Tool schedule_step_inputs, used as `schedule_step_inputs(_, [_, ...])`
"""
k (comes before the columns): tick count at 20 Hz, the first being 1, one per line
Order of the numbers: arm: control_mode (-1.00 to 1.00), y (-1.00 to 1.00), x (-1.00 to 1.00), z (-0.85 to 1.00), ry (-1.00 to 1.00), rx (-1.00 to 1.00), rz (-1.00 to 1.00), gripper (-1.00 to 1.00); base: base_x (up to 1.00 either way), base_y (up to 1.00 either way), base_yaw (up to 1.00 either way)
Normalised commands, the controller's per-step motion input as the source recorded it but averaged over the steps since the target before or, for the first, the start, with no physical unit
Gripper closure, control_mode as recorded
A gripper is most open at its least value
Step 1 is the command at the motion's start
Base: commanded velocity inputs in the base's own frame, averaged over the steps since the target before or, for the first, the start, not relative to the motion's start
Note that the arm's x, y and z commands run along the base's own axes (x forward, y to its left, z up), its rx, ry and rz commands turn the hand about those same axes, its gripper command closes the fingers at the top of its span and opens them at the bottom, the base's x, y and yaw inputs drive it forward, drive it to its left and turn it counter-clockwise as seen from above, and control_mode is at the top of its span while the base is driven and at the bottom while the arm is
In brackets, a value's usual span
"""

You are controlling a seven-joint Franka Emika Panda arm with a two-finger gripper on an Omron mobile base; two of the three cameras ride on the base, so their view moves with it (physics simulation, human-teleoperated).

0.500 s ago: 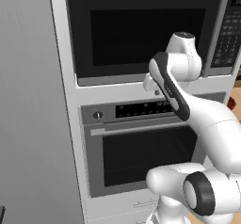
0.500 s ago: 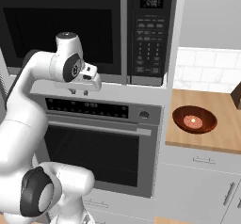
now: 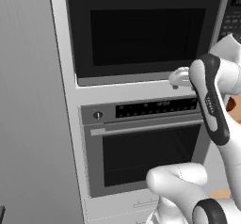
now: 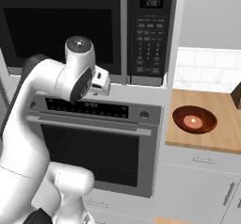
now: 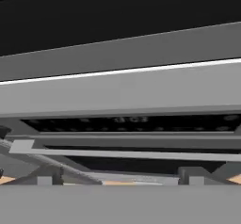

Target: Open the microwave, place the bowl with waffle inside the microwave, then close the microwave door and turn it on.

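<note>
With the wide black microwave door [image 4: 61, 30] shut, the pincer [image 4: 104, 83], its fingers spread wide, should rise right to the tall grey bar handle [image 4: 124, 32] and straddle it squarely.

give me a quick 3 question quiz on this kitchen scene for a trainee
1. True or false: the microwave door is shut.
2. Where does the bowl sit? A. inside the microwave B. on the wooden counter right of the oven C. on the floor
3. Fill in: the door handle is a grey ____ bar.

Key: 1 true; 2 B; 3 vertical
</note>
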Motion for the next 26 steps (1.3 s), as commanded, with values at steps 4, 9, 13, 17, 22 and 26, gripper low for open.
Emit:
schedule_step_inputs(4, [-1.00, -0.36, -0.25, 0.13, -0.16, 0.08, -0.02, -1.00, 0.00, 0.00, 0.00])
schedule_step_inputs(9, [-1.00, -0.33, -0.04, 0.09, -0.03, 0.01, -0.01, -1.00, 0.00, 0.00, 0.00])
schedule_step_inputs(13, [-1.00, -0.66, -0.03, 0.46, -0.01, 0.00, -0.03, -1.00, 0.00, 0.00, 0.00])
schedule_step_inputs(17, [-1.00, -0.54, 0.00, 0.64, 0.00, 0.00, -0.02, -1.00, 0.00, 0.00, 0.00])
schedule_step_inputs(22, [-1.00, -0.08, 0.00, 0.54, 0.00, 0.02, -0.02, -1.00, 0.00, 0.00, 0.00])
schedule_step_inputs(26, [-1.00, 0.00, 0.13, 0.30, -0.06, 0.07, -0.06, -1.00, 0.00, 0.00, 0.00])
